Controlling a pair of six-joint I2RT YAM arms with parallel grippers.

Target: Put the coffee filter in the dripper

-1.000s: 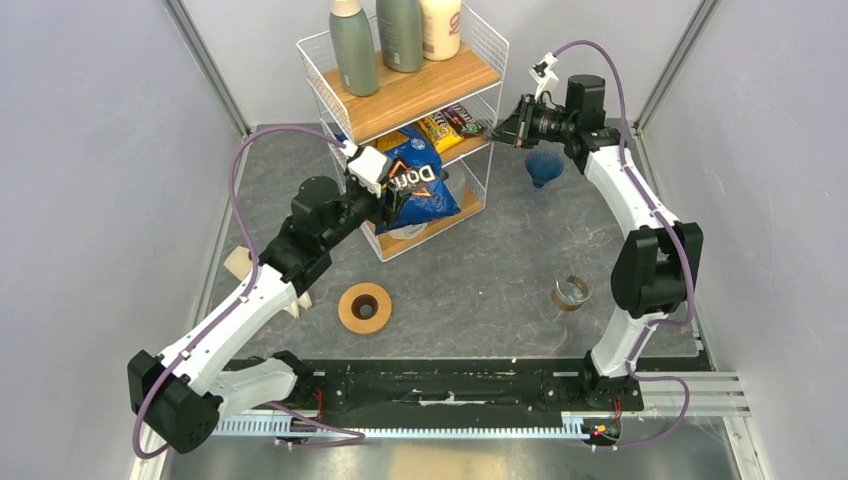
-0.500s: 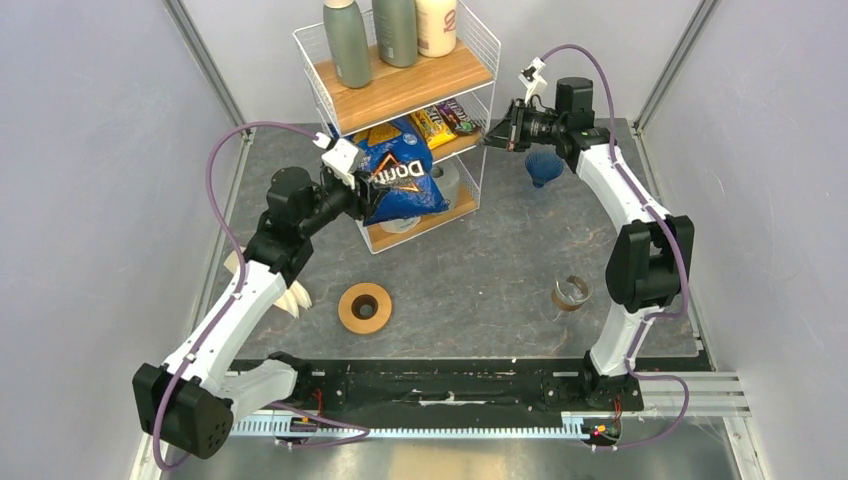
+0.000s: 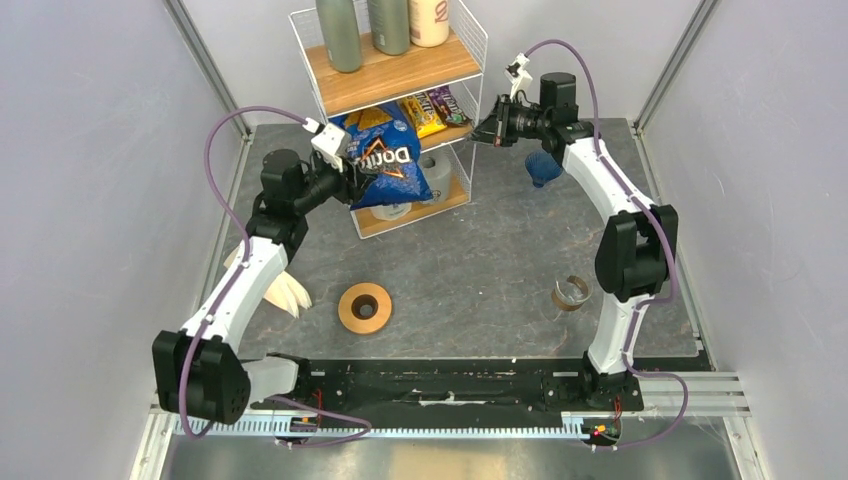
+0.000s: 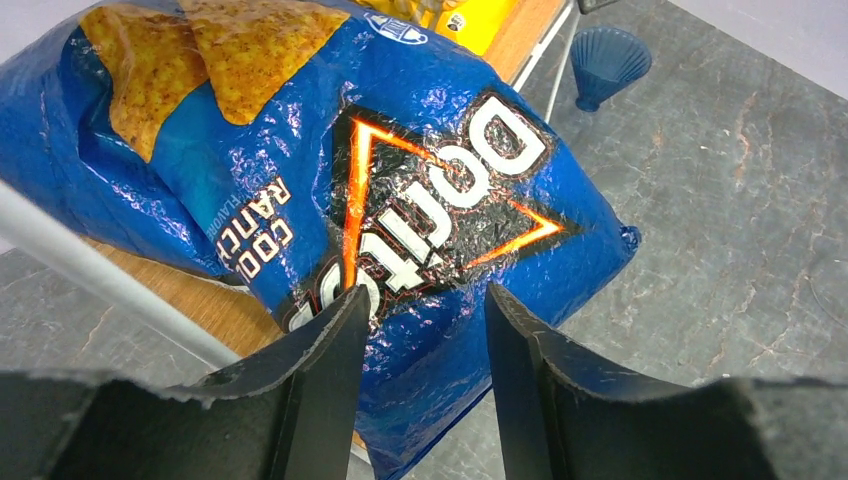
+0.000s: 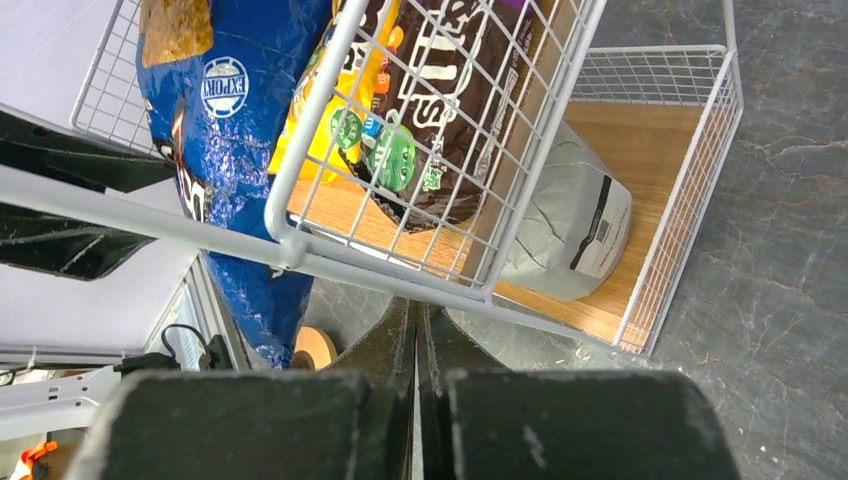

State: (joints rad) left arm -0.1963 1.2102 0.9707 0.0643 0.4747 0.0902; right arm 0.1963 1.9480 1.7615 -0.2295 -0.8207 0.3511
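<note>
The dark blue ribbed dripper (image 3: 541, 165) stands on the table to the right of the wire rack (image 3: 400, 76), and it also shows in the left wrist view (image 4: 605, 60). The single white coffee filter is out of view. My left gripper (image 3: 350, 180) (image 4: 425, 295) is closing on a blue Doritos bag (image 3: 382, 165) (image 4: 400, 200) that hangs out of the rack's left side. My right gripper (image 3: 478, 135) (image 5: 415, 305) is shut and empty, with its tips against the rack's wire frame (image 5: 300, 250) on the right side.
A cream bundle of filters (image 3: 288, 295) lies by the left arm. A wooden ring (image 3: 364, 307) and a glass cup (image 3: 572, 293) sit nearer the front. The rack holds bottles (image 3: 385, 20), candy bags and a grey pack (image 5: 570, 230).
The rack, with the Doritos bag, has shifted toward the back and left. Both grippers moved the same way with it.
</note>
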